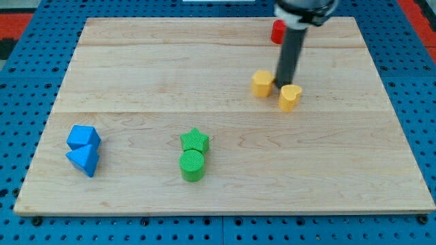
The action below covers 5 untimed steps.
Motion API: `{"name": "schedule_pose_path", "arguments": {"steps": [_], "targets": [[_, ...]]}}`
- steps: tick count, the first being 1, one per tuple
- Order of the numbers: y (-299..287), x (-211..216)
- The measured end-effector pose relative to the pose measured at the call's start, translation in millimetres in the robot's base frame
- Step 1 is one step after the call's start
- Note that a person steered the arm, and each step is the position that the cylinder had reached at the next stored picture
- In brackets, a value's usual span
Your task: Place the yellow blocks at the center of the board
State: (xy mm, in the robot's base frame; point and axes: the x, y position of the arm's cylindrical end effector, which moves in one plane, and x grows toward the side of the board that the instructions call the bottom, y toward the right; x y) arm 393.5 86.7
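Observation:
Two yellow blocks lie right of the board's middle: a yellow hexagonal block (pixel 261 84) and a yellow heart-shaped block (pixel 289 97) just to its lower right. My tip (pixel 280 86) stands between them, touching or nearly touching both, at the hexagonal block's right side and the heart block's upper left. The dark rod rises from the tip toward the view's top.
A red block (pixel 277 32) sits near the board's top edge, partly hidden behind the rod. A green star (pixel 195 141) and a green cylinder (pixel 192 165) sit below centre. Two blue blocks (pixel 83 138) (pixel 84 160) lie at the lower left. The wooden board (pixel 136 75) rests on a blue pegboard.

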Motion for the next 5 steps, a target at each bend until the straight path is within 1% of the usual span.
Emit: {"name": "schedule_pose_path", "arguments": {"steps": [1, 2, 3, 4, 5], "targets": [[-49.2, -5.4], [-39.0, -42.2], [76.1, -55.3], [167.2, -0.1], [122.3, 21.9]]}}
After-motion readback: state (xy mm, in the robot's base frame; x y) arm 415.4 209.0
